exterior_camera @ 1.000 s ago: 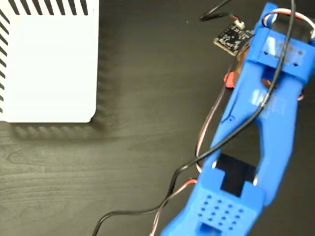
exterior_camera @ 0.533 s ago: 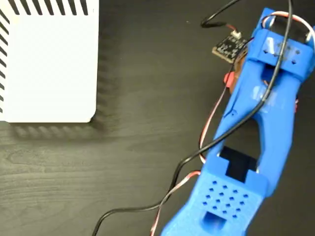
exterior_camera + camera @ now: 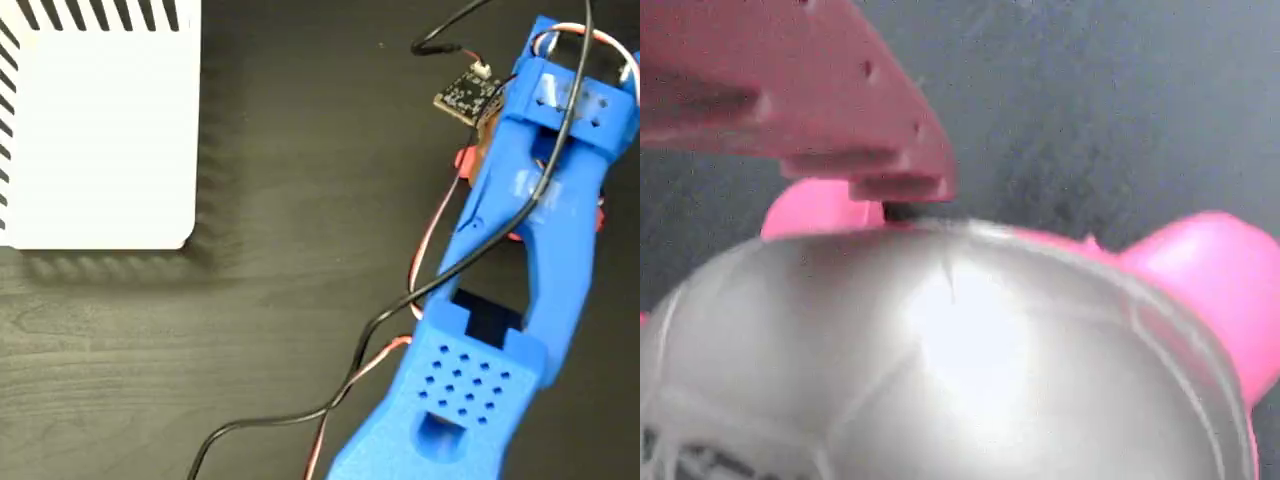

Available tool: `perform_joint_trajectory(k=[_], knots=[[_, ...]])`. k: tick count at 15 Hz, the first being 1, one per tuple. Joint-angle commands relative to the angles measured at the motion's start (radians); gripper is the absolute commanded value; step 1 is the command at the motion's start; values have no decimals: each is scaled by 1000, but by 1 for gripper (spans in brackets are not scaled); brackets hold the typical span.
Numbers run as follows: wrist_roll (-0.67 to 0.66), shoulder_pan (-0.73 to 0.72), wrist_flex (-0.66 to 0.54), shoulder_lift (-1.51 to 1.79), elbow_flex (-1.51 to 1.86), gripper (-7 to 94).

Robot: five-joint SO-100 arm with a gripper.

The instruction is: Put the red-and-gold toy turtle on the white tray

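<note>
the red-and-gold toy turtle (image 3: 940, 370) is seen filling the wrist view, its shiny domed shell pressed close under one finger (image 3: 810, 90) of the claw, with pink limbs showing at either side. in the fixed view it is almost wholly hidden beneath the blue arm (image 3: 530, 230); only small red bits (image 3: 463, 158) are seen beside the arm. whether the claw is closed on the turtle cannot be told (the second finger is out of sight). the approach from above is judged to suit the rounded shell. the white tray (image 3: 100, 130) lies well apart from the turtle, across the dark wood-grain bench (image 3: 250, 330). nothing of the room beyond is shown.
</note>
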Motion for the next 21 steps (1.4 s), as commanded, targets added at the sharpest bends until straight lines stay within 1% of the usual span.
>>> perform_joint_trajectory(k=[1, 2, 5, 8, 10, 11, 13, 15, 18, 21], knots=[[11, 17, 20, 44, -51, 25], [9, 25, 21, 54, -51, 9], [-2, 52, 26, 137, -48, 5], [-61, 67, 26, 242, -52, 0], [-94, 69, 29, 388, -28, 0], [-104, 67, 49, 457, -46, 0], [-118, 35, 54, 577, -71, 0], [-138, -71, 55, 664, -64, 0], [-164, -345, 91, 739, -55, 0], [-170, -614, 94, 838, 21, 0]])
